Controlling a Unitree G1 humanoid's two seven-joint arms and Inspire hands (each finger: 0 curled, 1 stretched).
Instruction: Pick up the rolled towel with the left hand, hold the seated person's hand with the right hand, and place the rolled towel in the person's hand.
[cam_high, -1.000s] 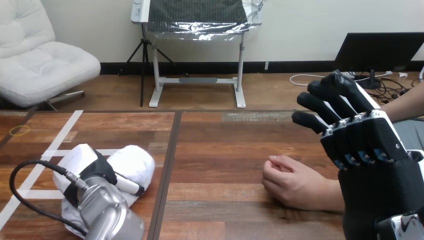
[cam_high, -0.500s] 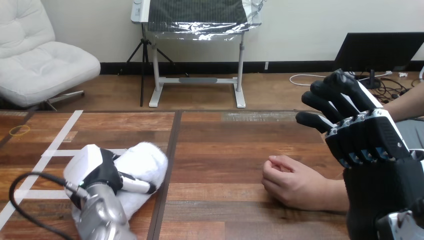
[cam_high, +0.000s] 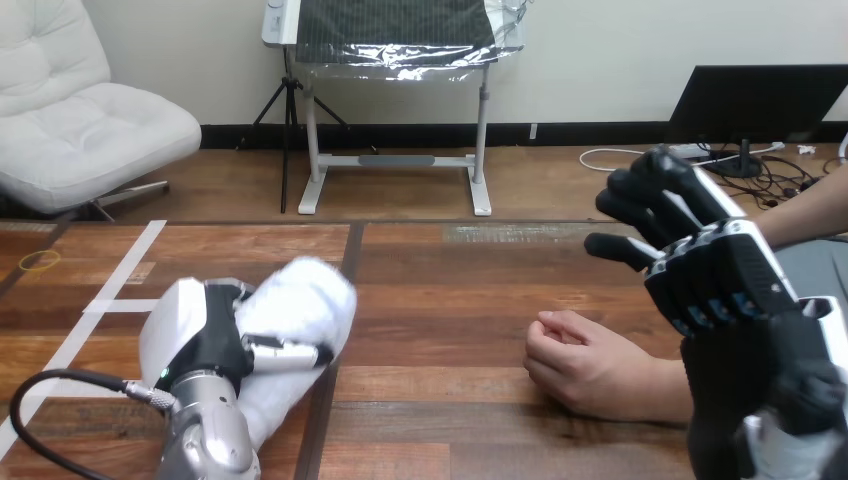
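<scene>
While the left hand (cam_high: 212, 345) grips the white fluffy rolled towel (cam_high: 305, 295) — pickup done | right hand (cam_high: 725, 285) loose-fingered, empty, apart from the person's hand (cam_high: 585, 365); hold and handover not yet done

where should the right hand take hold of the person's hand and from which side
Probably across the back of the person's hand near the wrist, coming down from above. It lies back-up on the table with fingers curled under, so the underside is blocked, and the right hand hangs open over the wrist end.
</scene>
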